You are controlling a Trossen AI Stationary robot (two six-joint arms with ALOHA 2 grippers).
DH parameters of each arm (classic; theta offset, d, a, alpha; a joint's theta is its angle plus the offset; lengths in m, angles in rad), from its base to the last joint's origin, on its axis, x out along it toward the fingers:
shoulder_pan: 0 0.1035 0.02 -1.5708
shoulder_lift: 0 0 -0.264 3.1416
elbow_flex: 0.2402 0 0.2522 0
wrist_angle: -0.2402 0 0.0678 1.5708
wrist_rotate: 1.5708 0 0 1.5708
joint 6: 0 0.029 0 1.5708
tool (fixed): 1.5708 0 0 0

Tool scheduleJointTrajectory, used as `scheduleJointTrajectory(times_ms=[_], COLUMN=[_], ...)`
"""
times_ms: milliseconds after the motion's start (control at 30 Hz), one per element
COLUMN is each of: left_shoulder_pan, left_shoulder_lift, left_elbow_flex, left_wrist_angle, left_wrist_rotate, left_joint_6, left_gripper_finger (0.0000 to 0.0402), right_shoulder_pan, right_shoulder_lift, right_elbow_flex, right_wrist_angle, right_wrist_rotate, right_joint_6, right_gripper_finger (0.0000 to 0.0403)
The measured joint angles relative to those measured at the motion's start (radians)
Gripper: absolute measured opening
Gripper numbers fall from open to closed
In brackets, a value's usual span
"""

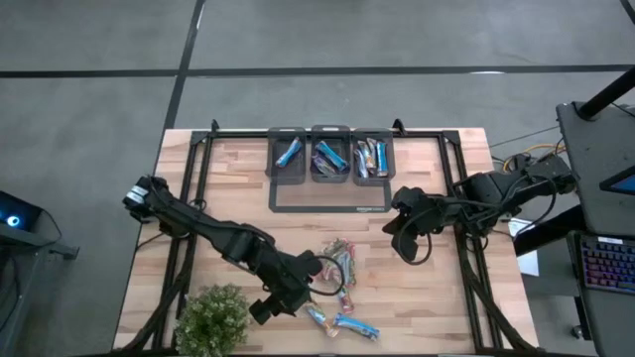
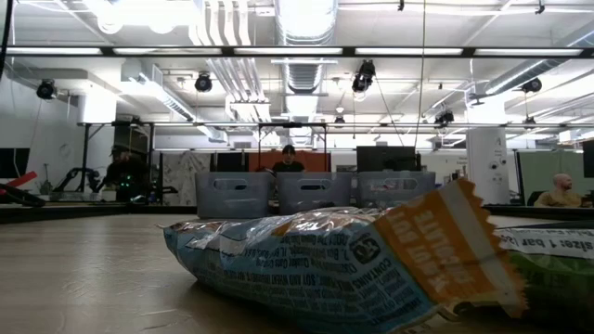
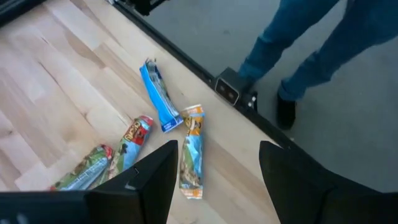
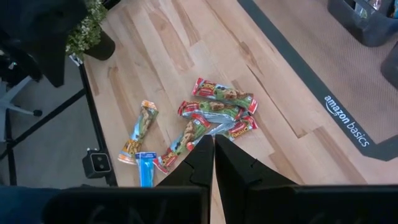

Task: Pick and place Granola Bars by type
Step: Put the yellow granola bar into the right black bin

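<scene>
A wooden table stands on grey floor; a potted plant sits at its near left corner; three dark bins line the far edge behind a dark mat; a keyboard lies on a desk to the right; a person's jeans-clad legs stand beside the table.

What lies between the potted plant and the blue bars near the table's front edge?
In the high view, the left gripper hangs open between the potted plant and the blue bars.
</scene>
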Motion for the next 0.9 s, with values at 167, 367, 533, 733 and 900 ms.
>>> scheduleJointTrajectory(times_ms=[167,367,533,733,900], left_shoulder_pan=[0.000,0.000,-0.004,-0.019,-0.035], left_shoulder_lift=[0.034,0.094,0.145,0.201,0.244], left_elbow_flex=[0.000,0.000,0.000,0.000,0.000], left_wrist_angle=[-0.007,-0.003,0.024,0.069,0.072], left_wrist_rotate=[-0.003,-0.055,-0.103,-0.113,-0.154], left_joint_6=[0.024,0.076,0.084,0.091,0.104], left_gripper_finger=[0.0209,0.0209,0.0209,0.0209,0.0209], right_shoulder_pan=[0.000,0.000,0.000,0.000,0.000], right_shoulder_lift=[0.000,0.000,0.000,0.000,0.001], right_elbow_flex=[-0.001,-0.001,-0.001,-0.003,-0.004], right_wrist_angle=[0.000,-0.001,-0.002,-0.025,-0.024], right_wrist_rotate=[0.002,0.002,0.002,0.002,0.002], right_joint_6=[0.030,0.024,0.002,-0.018,-0.029], right_gripper_finger=[0.0008,0.0008,0.0008,0.0008,0.0008])
